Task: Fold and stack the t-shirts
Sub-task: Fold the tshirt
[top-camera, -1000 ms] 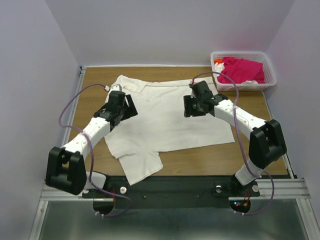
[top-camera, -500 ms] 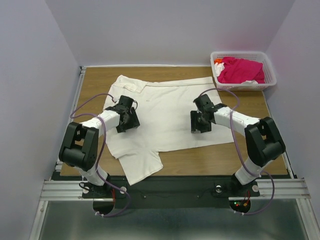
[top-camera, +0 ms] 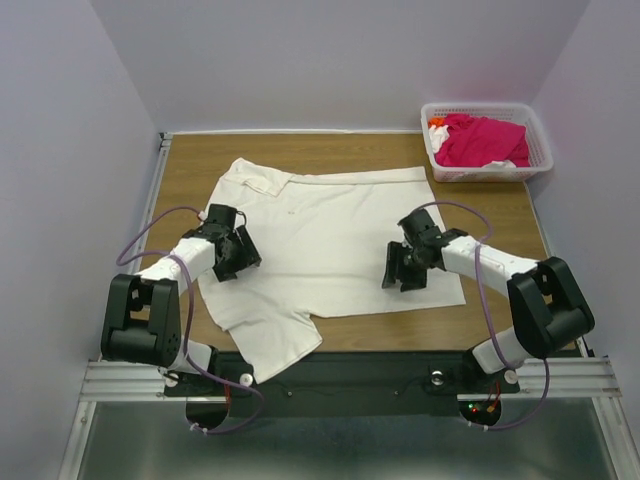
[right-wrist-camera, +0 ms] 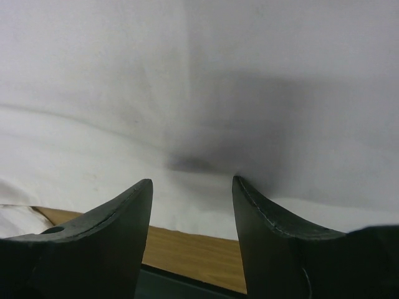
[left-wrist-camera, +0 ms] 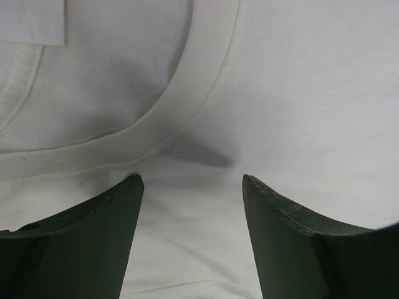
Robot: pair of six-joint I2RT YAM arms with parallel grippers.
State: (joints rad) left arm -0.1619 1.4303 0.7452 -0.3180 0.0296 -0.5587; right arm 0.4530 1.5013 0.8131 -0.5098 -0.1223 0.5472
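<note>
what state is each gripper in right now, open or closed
Left gripper: open, holding nothing, over the off-white t-shirt.
Right gripper: open, holding nothing, over the same shirt by its near edge.

Top camera looks down; wrist cameras sit close over off-white shirt.

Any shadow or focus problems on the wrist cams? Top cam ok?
Left wrist: a small dark shadow lies on the off-white t-shirt just ahead of the left end effector; the seam is sharp. Right wrist: a broad soft shadow ahead of the right end effector, cloth nearly featureless. Top external: even light, no glare.
</note>
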